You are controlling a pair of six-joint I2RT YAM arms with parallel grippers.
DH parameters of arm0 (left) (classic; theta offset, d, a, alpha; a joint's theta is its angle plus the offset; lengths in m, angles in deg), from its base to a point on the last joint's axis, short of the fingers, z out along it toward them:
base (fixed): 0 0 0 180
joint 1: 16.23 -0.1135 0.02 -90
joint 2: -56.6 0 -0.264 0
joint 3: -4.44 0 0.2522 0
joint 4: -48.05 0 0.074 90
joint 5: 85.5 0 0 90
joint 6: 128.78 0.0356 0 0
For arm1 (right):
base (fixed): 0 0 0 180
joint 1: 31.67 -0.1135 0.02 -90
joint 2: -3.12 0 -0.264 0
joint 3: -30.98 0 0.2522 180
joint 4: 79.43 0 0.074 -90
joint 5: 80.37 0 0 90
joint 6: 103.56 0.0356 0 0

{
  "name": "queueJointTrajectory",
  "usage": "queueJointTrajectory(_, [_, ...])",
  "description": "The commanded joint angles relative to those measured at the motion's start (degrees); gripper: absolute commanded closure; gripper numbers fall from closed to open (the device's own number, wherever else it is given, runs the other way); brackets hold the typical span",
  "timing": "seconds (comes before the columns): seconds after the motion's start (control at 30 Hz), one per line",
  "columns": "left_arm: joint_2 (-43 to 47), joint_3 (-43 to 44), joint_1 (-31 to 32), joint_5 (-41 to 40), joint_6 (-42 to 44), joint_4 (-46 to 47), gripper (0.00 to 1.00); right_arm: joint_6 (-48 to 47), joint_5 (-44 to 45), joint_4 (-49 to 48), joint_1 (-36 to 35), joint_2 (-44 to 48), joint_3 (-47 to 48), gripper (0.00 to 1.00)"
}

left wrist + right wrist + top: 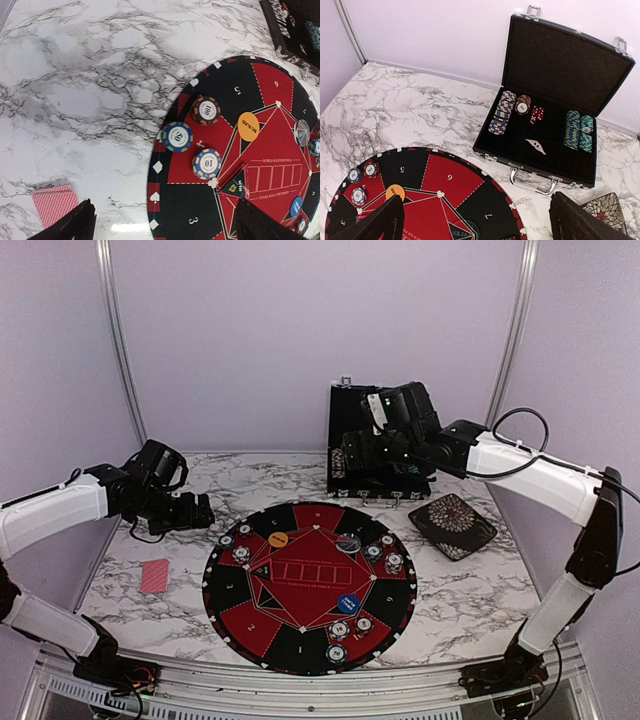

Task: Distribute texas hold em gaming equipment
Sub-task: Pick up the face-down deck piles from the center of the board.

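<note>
On mat (270,85), L side: 3 chips (206,163)

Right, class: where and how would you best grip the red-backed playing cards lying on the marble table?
Probably come straight down from above and pinch the red-backed playing cards across their two long edges. They lie flat and low on the white marble table, so only the thin sides offer anything to squeeze.

The table (130,610) is white marble veined with grey. The round mat (255,625) is red and black with white markings. The cards (154,576) have red cross-hatched backs. The orange disc (278,539) and blue disc (349,604) are plain-coloured. The dish (452,525) is black with a pale floral pattern. The case (560,65) is black, and some of its stacked chips (572,130) are teal with striped edges.
</note>
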Motion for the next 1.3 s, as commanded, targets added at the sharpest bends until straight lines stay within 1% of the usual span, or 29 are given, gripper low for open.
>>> queueJointTrajectory(0.0, [3.6, -1.5, -0.8, -7.3, -3.1, -6.9, 0.01, -1.0, 1.2, -8.2, 1.1, 2.8, -3.8, 0.02])
queueJointTrajectory(0.13, [5.9, -3.2, -2.9, -10.1, -4.1, -10.8, 0.01, -0.1, -3.4, -11.8, 2.4, 4.7, -7.2, 0.02])
queueJointTrajectory(0.27, [8.0, -5.9, -5.7, -10.3, -4.1, -12.9, 0.01, 0.5, -8.5, -14.1, 3.7, 5.5, -9.2, 0.01])
queueJointTrajectory(0.47, [8.8, -9.4, -10.4, -6.6, -4.0, -14.0, 0.01, -1.1, -13.4, -14.3, 3.7, 5.3, -9.5, 0.02])
queueJointTrajectory(0.57, [7.9, -9.5, -11.7, -6.6, -4.1, -14.1, 0.01, -2.1, -14.9, -12.9, 3.7, 4.6, -8.6, 0.01])
queueJointTrajectory(0.93, [-1.5, -9.2, -16.9, -1.4, -2.1, -13.3, 0.01, -4.2, -17.8, -12.5, 3.7, 5.2, -8.9, 0.02])
queueJointTrajectory(1.27, [-8.2, -9.1, -18.0, 1.7, -0.1, -12.0, 0.01, -4.9, -18.0, -12.8, 3.7, 5.9, -9.4, 0.02])
